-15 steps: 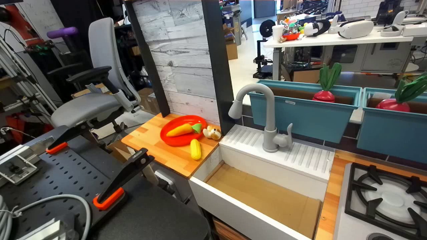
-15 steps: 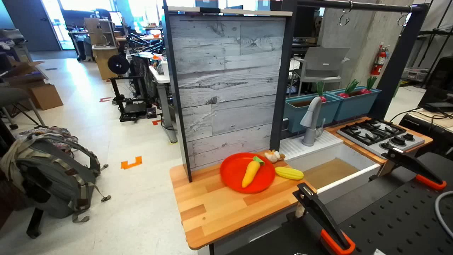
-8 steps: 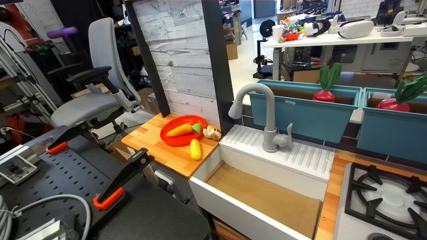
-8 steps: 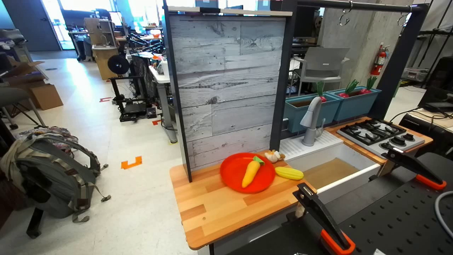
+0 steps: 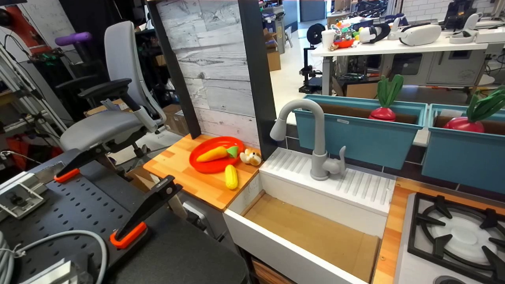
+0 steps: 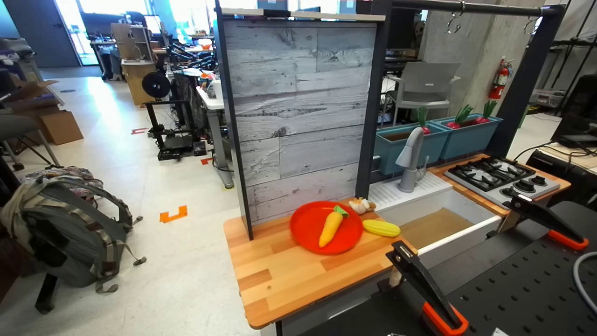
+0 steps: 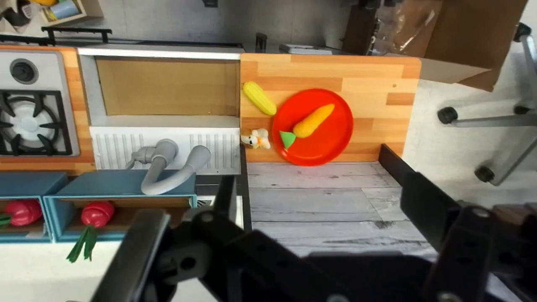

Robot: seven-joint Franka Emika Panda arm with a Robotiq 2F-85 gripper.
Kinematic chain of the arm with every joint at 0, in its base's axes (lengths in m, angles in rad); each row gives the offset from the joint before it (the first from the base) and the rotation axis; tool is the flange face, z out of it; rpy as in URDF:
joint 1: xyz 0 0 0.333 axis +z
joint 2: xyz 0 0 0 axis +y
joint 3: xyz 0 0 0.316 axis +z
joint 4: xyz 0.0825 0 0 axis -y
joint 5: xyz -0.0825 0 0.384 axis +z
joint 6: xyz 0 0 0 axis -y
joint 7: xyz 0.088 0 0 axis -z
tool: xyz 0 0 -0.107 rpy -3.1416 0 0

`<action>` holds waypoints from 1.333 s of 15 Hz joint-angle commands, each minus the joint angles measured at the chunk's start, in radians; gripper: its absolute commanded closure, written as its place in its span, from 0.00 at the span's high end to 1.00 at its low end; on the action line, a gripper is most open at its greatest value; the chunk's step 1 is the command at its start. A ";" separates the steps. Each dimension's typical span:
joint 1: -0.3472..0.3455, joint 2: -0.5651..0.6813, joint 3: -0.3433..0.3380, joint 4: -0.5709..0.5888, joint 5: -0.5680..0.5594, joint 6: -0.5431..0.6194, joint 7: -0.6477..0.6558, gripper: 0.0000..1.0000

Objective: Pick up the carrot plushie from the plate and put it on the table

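Fingers [image 7: 430,209] spread wide apart, our gripper [image 7: 321,195] hangs well away from the plate [image 7: 329,144] in the wrist view. We find the carrot plushie [image 7: 314,120] lying in that plate, its green end close to the rim on the side of the sink [image 7: 168,121], its orange tip pointing away from the sink. The plate rests on the table [image 7: 373,92]; just beside it we see a yellow corn toy [image 7: 259,98] and a small white-and-brown toy [image 7: 257,138].

In an exterior view, the white sink has a brown sheet [image 5: 311,232] lying on its floor. Behind the faucet [image 5: 318,134] we count two teal planters [image 6: 433,146]: the one nearer the table holds one red plush vegetable [image 6: 425,130] with green leaves, the farther one holds two. On a white desk [image 5: 394,48] in the background of an exterior view, an orange-red bowl [image 5: 345,43] carries small colorful things [image 5: 342,33], too small for us to name; a white cup [image 5: 328,39] stands just beside the bowl.
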 commanded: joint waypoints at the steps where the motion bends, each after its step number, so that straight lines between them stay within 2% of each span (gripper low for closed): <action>1: 0.002 0.121 0.068 0.000 -0.082 0.056 0.060 1.00; 6: 0.012 0.278 0.108 -0.010 -0.138 0.092 0.025 1.00; 10: 0.003 0.379 0.110 -0.018 -0.138 0.265 -0.015 1.00; 15: -0.016 0.537 0.148 0.016 -0.033 0.472 -0.188 1.00; 20: -0.102 0.713 0.267 0.123 0.168 0.493 -0.398 1.00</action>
